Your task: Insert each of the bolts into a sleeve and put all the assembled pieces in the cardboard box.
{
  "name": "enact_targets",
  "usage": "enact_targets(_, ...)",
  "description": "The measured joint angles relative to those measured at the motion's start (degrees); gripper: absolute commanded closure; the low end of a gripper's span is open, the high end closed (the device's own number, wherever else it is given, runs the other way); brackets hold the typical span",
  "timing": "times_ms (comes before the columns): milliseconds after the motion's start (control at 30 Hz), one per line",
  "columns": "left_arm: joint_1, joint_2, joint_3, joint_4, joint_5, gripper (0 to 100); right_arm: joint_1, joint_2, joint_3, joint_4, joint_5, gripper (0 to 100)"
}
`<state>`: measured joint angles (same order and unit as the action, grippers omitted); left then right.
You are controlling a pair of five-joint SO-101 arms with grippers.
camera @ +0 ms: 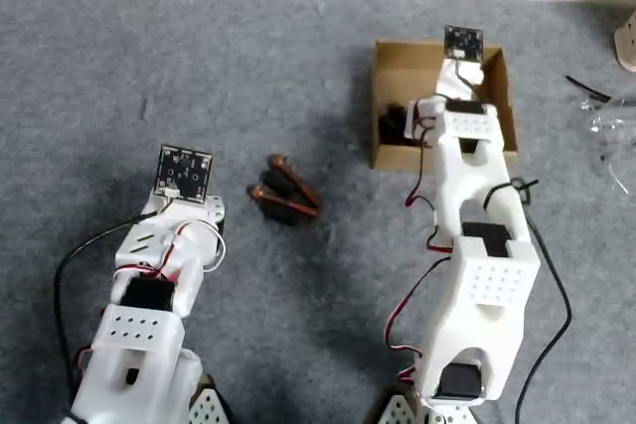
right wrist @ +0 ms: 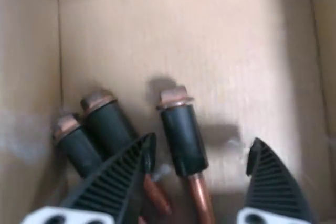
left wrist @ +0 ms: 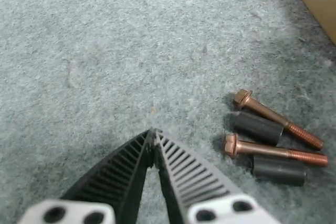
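Lift your wide-open right gripper (right wrist: 205,141) straight from the cardboard box (right wrist: 173,35), avoiding the assembled pieces (right wrist: 181,135); the left gripper (left wrist: 154,134) is closed.

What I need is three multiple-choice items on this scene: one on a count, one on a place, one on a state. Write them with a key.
1. How many bolts lie loose on the carpet?
A) one
B) two
C) four

2. Where does the right tool hang?
A) over the cardboard box
B) over the loose bolts
C) flat on the carpet

3. How is the left tool?
A) wide open
B) shut on a sleeve
C) shut, empty

Key:
1 B: two copper bolts lie beside two black sleeves.
2 A: its wrist view looks into the box at three assembled pieces.
3 C: its two halves meet with nothing between.
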<state>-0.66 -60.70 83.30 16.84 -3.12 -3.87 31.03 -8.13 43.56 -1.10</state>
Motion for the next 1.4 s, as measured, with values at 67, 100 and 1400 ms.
enact_targets(67, 0.0, 0.0, 0.0, 0.0, 0.0, 99, -0.26, -1.76, 0.0, 2.64, 0.0, 74.5)
enact_targets(100, 0.0, 0.0, 0.0, 0.0, 0.0, 99, -0.53, -3.08, 0.62, 3.52, 0.0, 74.5)
enact_targets(1400, -4.13, 0.0, 0.0, 0.0, 2.46, 99, -32.53, -25.14, 38.24, -13.27, 12.22, 74.5)
